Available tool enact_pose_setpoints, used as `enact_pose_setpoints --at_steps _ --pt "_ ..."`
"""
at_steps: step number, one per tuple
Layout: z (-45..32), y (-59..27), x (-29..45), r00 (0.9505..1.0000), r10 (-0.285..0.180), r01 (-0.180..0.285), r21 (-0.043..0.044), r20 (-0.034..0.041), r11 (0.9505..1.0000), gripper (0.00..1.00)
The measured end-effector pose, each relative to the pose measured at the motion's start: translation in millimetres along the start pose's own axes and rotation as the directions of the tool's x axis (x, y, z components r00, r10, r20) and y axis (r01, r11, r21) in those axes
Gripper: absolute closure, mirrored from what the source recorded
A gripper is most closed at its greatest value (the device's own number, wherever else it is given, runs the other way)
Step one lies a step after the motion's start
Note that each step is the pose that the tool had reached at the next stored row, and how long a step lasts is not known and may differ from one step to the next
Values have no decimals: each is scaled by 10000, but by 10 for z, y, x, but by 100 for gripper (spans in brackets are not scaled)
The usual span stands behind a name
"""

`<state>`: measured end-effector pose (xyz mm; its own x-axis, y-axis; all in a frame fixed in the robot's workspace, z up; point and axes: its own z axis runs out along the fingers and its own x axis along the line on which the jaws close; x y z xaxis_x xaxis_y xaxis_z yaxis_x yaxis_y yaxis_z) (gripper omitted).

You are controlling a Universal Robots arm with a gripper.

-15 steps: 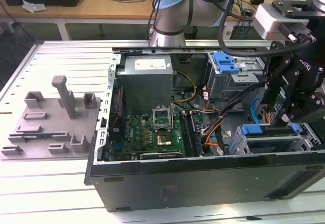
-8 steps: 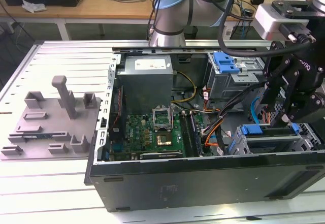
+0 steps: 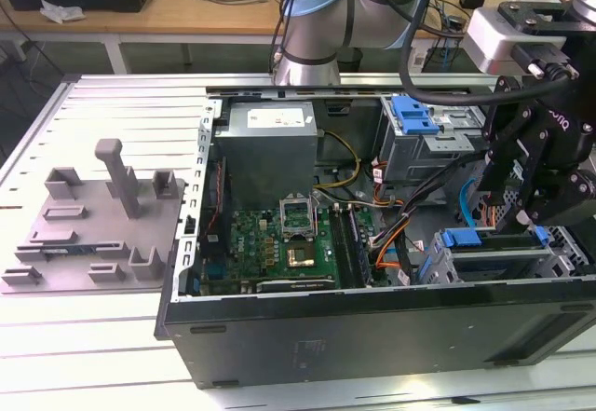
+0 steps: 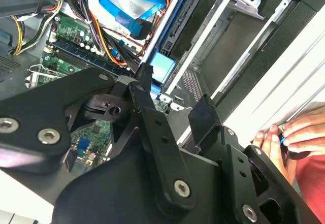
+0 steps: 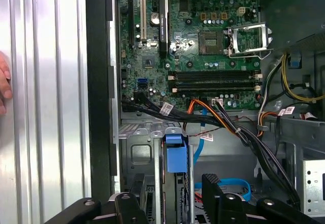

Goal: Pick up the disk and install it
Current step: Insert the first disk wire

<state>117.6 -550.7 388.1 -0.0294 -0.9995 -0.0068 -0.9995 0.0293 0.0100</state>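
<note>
The gripper [image 4: 175, 94] hangs empty, jaws half open, above the drive cage [image 3: 438, 264] at four o'clock of the case [image 3: 372, 336] in the exterior view, where the disk [image 3: 463, 239] seemingly stands slotted edgewise, held by its blue frame.

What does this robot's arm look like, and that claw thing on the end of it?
The arm is built from silver-grey tubes joined by rounded joints with pale blue caps, and black cables loop along it. The gripper is matt black: flat linked bars fastened with silver screws, ending in two blocky jaws.
</note>
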Motion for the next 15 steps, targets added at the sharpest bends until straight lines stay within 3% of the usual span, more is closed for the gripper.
enact_pose_setpoints --at_steps 13,15 --pt "1 0 -9 10000 0 0 1 -38 10000 44" --pt "-3 0 -11 9999 1 -1 3 -136 10000 44"
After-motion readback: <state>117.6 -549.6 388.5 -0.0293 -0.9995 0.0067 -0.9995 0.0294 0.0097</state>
